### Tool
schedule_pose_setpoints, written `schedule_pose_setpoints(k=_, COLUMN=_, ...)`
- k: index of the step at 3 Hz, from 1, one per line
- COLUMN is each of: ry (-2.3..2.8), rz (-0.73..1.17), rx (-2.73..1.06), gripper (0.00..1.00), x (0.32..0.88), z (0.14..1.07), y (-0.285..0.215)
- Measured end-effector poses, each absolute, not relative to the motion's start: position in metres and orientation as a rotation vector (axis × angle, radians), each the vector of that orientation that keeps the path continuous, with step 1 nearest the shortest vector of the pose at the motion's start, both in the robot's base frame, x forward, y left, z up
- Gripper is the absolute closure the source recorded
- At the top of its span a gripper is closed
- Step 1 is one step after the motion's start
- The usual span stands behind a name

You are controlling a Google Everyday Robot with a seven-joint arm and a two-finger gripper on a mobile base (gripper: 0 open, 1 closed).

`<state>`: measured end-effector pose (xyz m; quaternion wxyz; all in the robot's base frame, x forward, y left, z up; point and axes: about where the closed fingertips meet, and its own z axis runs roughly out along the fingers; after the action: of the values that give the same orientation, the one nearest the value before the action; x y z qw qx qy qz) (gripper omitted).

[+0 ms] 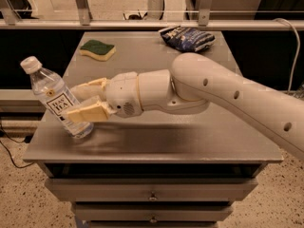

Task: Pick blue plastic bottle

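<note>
Tilted blue plastic bottle (50,92) by the gripper, table's (190,137) front-left corner

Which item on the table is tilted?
The blue plastic bottle, leaning over, right by the fingers of the gripper near the table's edge; the sponge and snack bag lie flat.
</note>
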<state>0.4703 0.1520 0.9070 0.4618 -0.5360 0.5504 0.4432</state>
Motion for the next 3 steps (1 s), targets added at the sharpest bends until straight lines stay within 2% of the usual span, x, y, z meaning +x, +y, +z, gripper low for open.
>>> schedule_pose_setpoints(k=1, ry=1.364, rz=1.077, rx=-1.288, gripper=0.96, x=0.463, z=0.914, y=0.147)
schedule_pose_setpoints(k=2, ry=1.400, rz=1.029, rx=-1.259, gripper=1.00, x=0.462, z=0.918, y=0.131)
schedule_pose_setpoints(k=3, ry=1.485, rz=0.905, rx=-1.209, gripper=1.00, x=0.466, z=0.922, y=0.090)
